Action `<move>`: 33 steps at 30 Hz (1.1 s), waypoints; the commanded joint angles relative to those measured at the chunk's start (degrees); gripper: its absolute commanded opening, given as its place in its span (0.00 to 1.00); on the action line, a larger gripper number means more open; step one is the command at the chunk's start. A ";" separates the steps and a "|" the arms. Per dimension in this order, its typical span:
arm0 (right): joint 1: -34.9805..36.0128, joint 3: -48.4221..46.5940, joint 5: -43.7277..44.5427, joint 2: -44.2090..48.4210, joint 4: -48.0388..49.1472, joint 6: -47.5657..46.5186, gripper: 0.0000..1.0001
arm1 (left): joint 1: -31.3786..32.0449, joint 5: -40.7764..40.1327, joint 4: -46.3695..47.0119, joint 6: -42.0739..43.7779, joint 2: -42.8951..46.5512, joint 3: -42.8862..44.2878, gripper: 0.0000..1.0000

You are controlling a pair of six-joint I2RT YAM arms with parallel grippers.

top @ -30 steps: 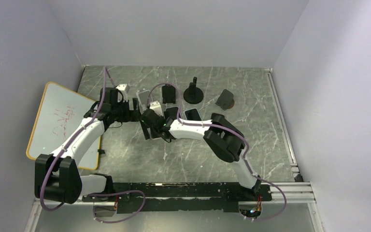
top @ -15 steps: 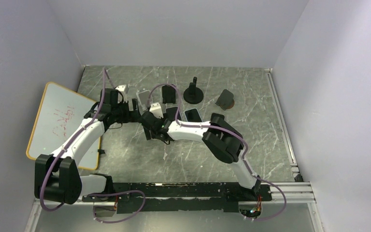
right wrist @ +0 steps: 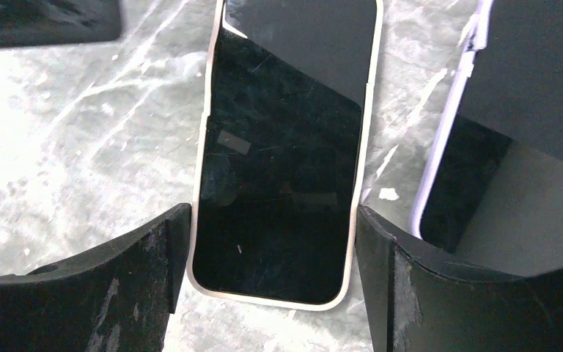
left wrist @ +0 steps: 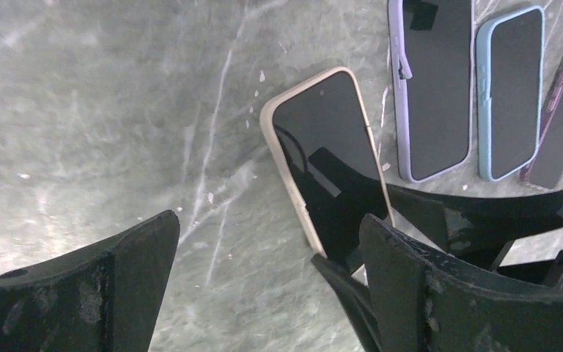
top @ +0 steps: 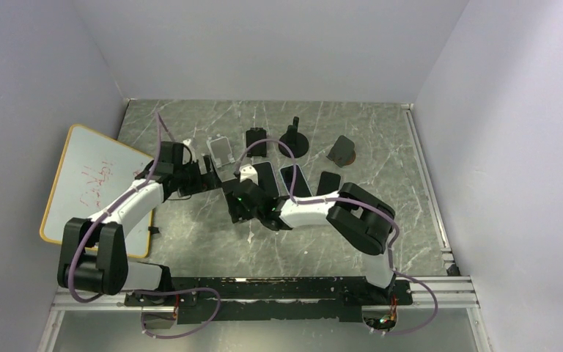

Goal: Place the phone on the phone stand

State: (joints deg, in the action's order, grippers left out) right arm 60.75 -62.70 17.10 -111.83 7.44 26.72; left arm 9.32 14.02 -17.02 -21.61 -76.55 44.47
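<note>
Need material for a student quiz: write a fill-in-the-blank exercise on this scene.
1. The right gripper grips one phone by its cream ___.
2. The left gripper is ___ and empty.
3. The row of phones beyond the held one counts ___.
4. The whiteboard lies at the table's ___ edge in the top view.
Missing words: case; open; three; left.

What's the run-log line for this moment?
phase: grasp | right tool: shut on cream-cased phone | left tool: open, empty | round-base stand: empty
</note>
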 commanded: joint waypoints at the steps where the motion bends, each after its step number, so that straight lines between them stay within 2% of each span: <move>1: 0.51 5.51 -9.24 -0.15 5.94 -1.29 0.32 | -0.45 4.81 6.11 -8.37 -1.13 -3.01 0.97; 5: 0.51 6.28 -10.80 0.40 9.57 -2.66 0.32 | -0.15 6.81 11.69 -13.24 -3.37 -5.99 0.98; 6: 0.51 6.47 -11.25 0.74 10.17 -2.93 0.32 | -0.10 6.50 12.45 -13.85 -3.97 -6.55 0.83; 8: 0.51 7.04 -12.16 1.58 11.47 -3.37 0.32 | -0.09 5.86 14.31 -14.89 -4.66 -7.55 0.70; 14: 0.51 10.43 -13.53 5.14 15.33 -3.14 0.33 | -0.01 3.05 16.32 -17.60 -6.11 -9.49 0.76; 19: 0.44 12.29 -14.68 6.89 17.58 -2.90 0.33 | -0.01 1.02 16.34 -18.86 -6.58 -10.28 0.85; 27: 0.44 13.00 -18.15 8.06 20.22 -2.97 0.33 | -0.01 5.99 26.39 -25.32 -7.06 -15.67 0.79; 33: 0.47 13.52 -17.75 8.46 21.24 -2.83 0.34 | -0.01 7.59 26.45 -27.32 -5.36 -16.43 0.73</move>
State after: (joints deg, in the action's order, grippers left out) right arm 60.84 -49.50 0.69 -105.89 23.94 23.38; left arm 9.19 18.55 9.43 -46.30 -82.54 29.28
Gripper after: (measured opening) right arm 0.774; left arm 0.745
